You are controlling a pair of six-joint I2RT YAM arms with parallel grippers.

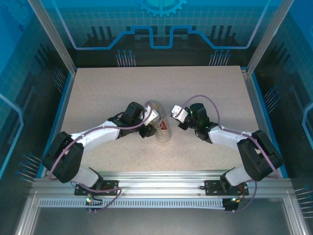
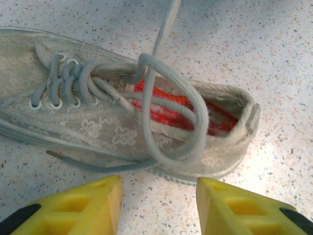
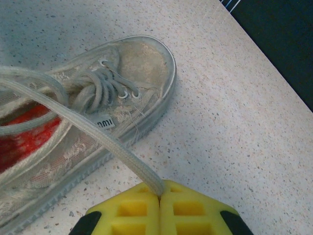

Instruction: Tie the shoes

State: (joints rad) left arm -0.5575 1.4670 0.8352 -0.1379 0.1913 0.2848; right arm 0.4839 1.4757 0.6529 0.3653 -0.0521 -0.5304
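Shoe [image 1: 162, 131] sits in the middle of the table [image 1: 98, 93], between the 2 arms. Right pincer [image 3: 159, 196] is clamped tight on a lace [image 3: 98, 134], which runs taut back to the shoe. Left pincer [image 2: 159, 188] hovers apart and empty, just beside the shoe's side. The shoe's long axis lies crosswise to it, toe left. A loose loop [image 2: 199, 125] drapes over the shoe's mouth, straight ahead. The left arm looks nearer for that grab.

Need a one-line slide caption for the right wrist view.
Right gripper with yellow fingers shut on a white lace running taut from the grey sneaker on the speckled table.
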